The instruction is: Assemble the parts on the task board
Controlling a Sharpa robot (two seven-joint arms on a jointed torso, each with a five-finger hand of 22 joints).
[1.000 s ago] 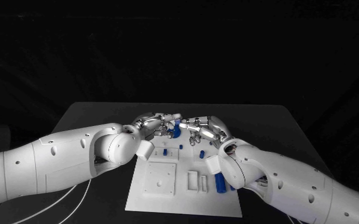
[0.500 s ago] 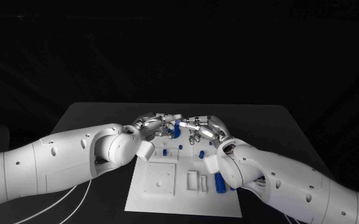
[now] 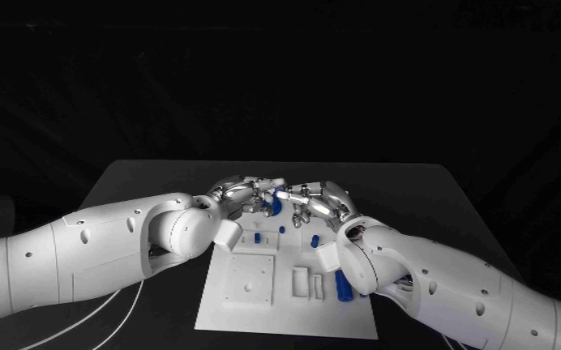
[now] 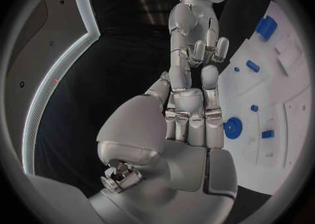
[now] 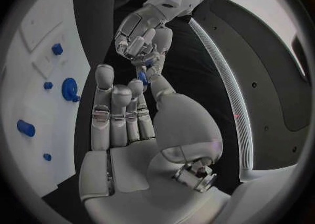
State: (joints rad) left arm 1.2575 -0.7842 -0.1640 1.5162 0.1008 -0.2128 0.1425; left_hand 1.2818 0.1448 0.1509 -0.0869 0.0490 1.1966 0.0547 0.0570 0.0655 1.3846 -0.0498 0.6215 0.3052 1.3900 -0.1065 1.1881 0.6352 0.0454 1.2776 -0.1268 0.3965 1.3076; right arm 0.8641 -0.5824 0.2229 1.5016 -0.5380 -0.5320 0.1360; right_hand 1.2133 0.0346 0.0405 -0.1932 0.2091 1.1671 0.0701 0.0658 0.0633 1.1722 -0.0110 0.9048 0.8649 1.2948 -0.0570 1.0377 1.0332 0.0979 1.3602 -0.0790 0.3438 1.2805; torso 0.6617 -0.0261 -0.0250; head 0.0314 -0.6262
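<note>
Pinching one small blue part (image 3: 276,198) between fingertips of left hand (image 3: 240,194), right hand (image 3: 314,200) not yet closed on it, above far board (image 3: 234,301), judged light, rigid, slippery, best pinched mid-length.

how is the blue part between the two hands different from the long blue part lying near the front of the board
The blue part between the hands is lifted off the task board, pinched by the left hand where the right hand meets it; the long blue part lies flat on the board, untouched. The held part is mostly hidden by fingers, so its shape is unclear; the long part shows in full. Both are the same blue.
</note>
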